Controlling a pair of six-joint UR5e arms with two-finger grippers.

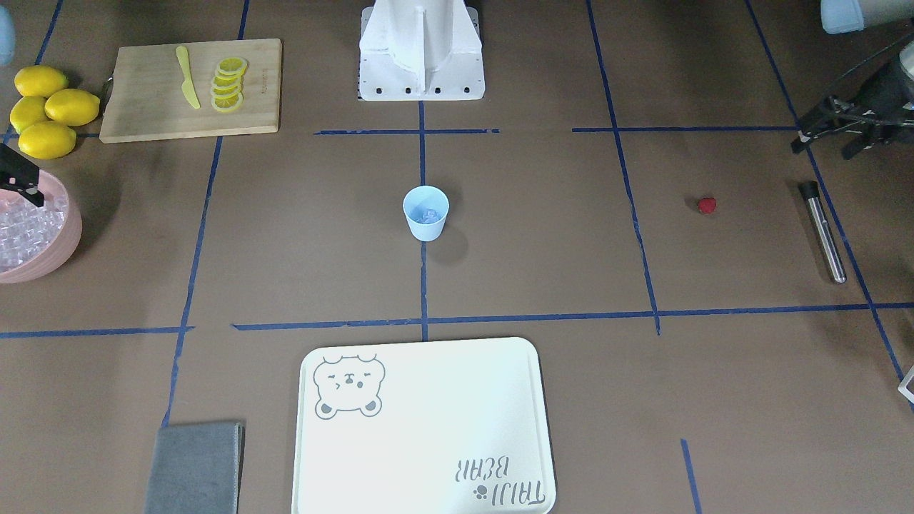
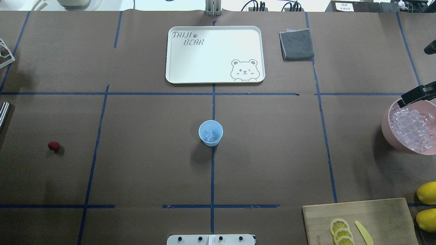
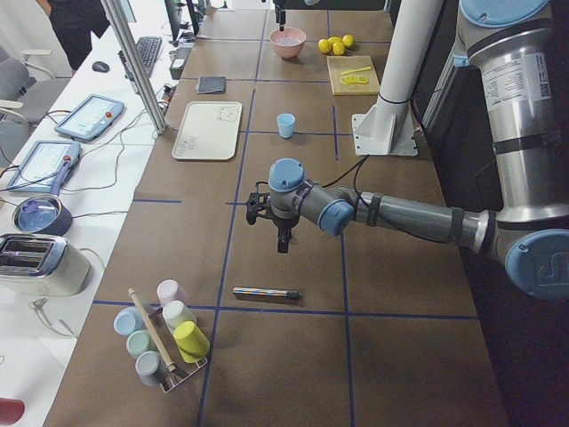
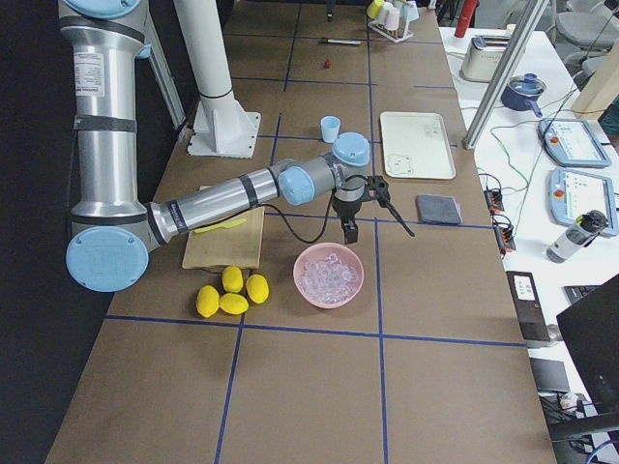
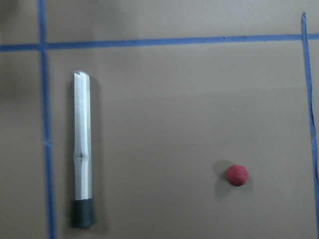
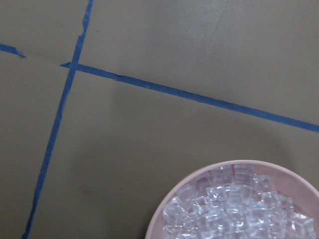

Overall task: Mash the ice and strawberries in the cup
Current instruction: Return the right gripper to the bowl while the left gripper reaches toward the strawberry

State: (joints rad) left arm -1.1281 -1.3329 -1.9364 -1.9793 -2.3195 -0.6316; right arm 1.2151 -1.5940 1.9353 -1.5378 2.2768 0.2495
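The overhead cam sits behind the robot and looks forward and down, with the cup (image 2: 211, 133) dead centre. The front cam faces back from across the desk (image 3: 293, 356), steeply down, so everything's flipped around the cup. Both catch the tray (image 2: 211, 51) and the strawberry (image 2: 53, 146). The two side cams sit high at either end, looking along the desk with the cup mid-distance. The wrist cams are way closer and point straight down: the left over the strawberry, the right over the pink bowl (image 2: 386, 131), on opposite sides of the cup.
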